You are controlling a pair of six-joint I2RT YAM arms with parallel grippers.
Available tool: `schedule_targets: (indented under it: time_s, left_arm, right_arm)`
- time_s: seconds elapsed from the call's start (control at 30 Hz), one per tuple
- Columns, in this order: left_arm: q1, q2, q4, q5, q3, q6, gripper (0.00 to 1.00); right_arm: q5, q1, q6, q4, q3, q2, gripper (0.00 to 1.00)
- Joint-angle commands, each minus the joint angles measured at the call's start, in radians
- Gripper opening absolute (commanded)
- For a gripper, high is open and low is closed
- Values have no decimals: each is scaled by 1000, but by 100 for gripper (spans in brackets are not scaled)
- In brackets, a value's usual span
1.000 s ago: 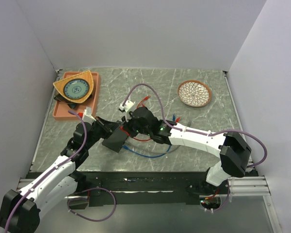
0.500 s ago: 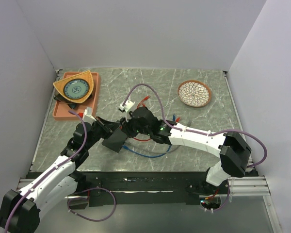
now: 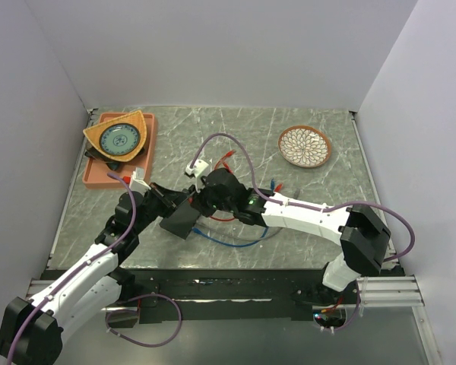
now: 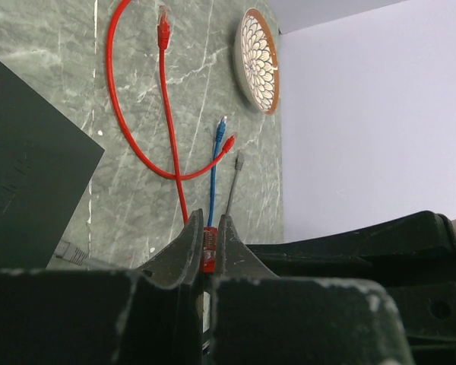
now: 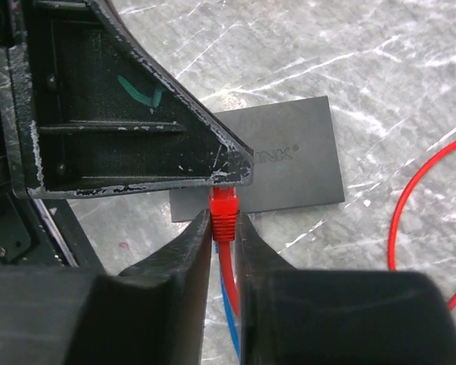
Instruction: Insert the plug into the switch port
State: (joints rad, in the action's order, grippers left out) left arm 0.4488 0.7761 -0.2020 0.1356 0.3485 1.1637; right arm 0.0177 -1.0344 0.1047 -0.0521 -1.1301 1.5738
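A red plug (image 5: 225, 209) on a red cable is held between both grippers, well above the flat black switch box (image 5: 289, 163). In the right wrist view my right gripper (image 5: 225, 228) is shut on the plug's ribbed boot. The black fingers (image 5: 137, 114) of the left gripper cover the plug's tip. In the left wrist view my left gripper (image 4: 207, 228) is shut on the red plug (image 4: 208, 247). From the top view both grippers (image 3: 178, 199) (image 3: 200, 199) meet over the box (image 3: 181, 220). The switch port is hidden in every view.
The red cable (image 4: 133, 137) loops across the marble table, beside a blue cable (image 4: 215, 163) and a grey one (image 4: 235, 179). A patterned plate (image 3: 305, 145) sits at the back right. An orange tray (image 3: 99, 173) with a basket and blue dish stands back left.
The right arm has edged slightly left toward the left gripper. The left arm and the black box have stayed put.
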Motion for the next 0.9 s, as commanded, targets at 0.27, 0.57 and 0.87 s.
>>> schedule_targets:
  time_s: [0.27,0.57,0.87]
  left_arm:
    - [4,-6,-31,25,41,-19,15]
    - [2,-11,87,-86,102,-94,69]
    - [-12,100,190,-108,231,-217,81]
  right_arm:
    - [-62,-1,-6,37,-8,-8,0]
    - [-96,-1,-69,17,52,-60,0]
    - [-145,-3,-137,-5,170,-135,0]
